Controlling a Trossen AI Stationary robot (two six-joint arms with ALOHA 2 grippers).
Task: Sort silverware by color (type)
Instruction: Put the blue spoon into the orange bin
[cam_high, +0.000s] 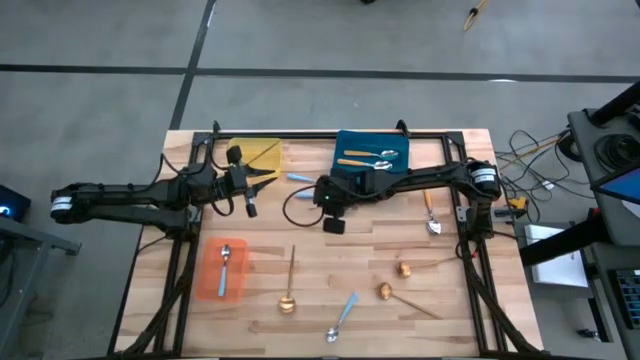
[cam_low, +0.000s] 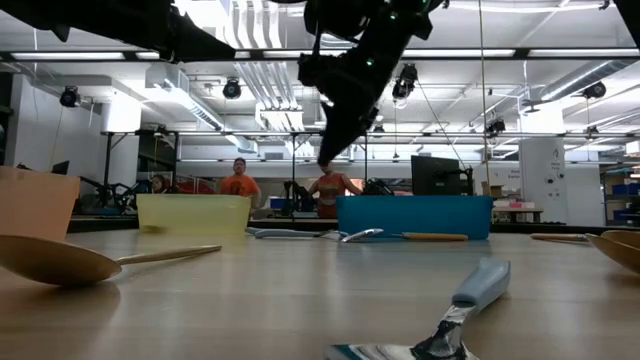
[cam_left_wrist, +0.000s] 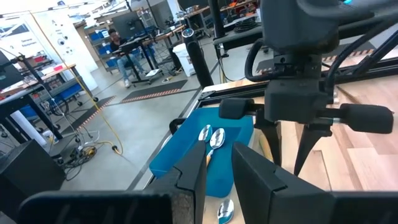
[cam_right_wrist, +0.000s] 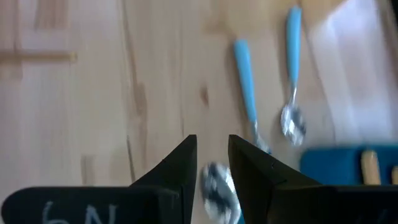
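Spoons (cam_high: 289, 283) scattered on table, some in trays
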